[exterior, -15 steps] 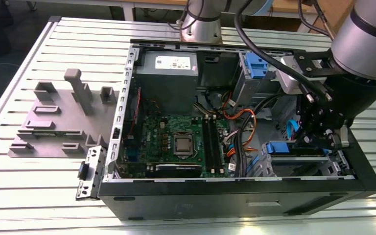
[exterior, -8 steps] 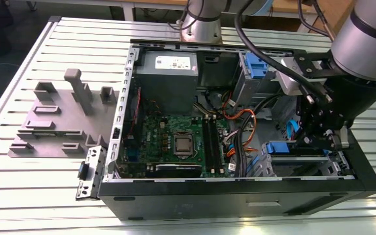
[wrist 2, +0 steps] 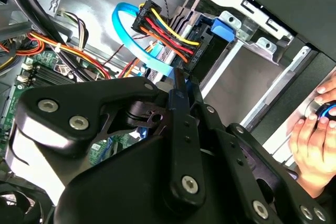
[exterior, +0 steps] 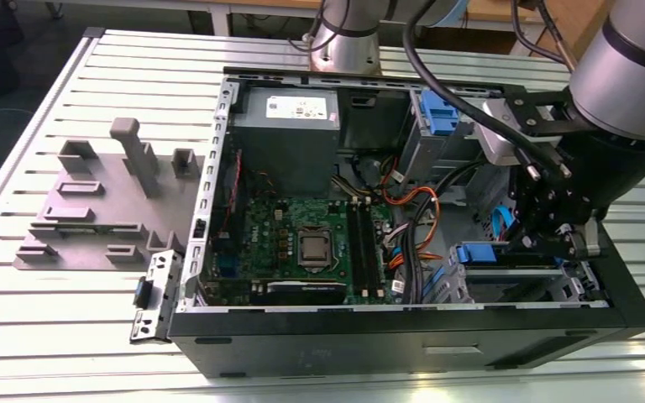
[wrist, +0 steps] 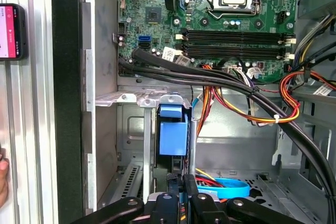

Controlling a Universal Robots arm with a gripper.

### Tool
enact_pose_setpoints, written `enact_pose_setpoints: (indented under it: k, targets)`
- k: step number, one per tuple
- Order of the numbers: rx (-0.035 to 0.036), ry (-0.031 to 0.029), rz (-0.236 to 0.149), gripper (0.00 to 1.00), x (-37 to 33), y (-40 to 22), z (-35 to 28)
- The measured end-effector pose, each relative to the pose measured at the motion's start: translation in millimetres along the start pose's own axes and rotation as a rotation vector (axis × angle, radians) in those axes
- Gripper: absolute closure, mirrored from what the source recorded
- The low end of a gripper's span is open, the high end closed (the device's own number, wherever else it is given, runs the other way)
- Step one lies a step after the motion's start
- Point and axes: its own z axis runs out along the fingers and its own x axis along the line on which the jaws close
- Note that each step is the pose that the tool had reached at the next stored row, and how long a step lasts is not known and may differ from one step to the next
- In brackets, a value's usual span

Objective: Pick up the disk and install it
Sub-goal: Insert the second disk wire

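Inside open PC case (exterior: 412, 319), at drive cage (exterior: 513, 281) on exterior view's right — gripper (exterior: 547, 239) down low w/ fingers drawn narrow, pinched on blue bracket of the disk (wrist: 172, 137). Disk standing on edge in cage slot in first wrist view, blue tab (exterior: 482, 253) just beside gripper in exterior view. Close by: blue data cable (wrist 2: 131, 38), red-yellow-black power leads (wrist 2: 168, 32). Motherboard (exterior: 306, 239) near mid-case. Person's hand (wrist 2: 315, 140) at case edge in second wrist view — apart from gripper.
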Motion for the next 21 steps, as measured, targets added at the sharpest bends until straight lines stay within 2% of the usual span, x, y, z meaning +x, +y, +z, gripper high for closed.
enact_pose_setpoints:
  k: [8, 16, 21]
  targets:
    - [-0.0001, -0.0007, 0.0, 0.84, 0.2, -0.4, 2.2]
    - [0.0, -0.0076, 0.001, 0.84, 0.5, -0.4, 2.8]
    - [0.0, -0.0086, 0.001, 0.84, 1.2, -0.4, 4.4]
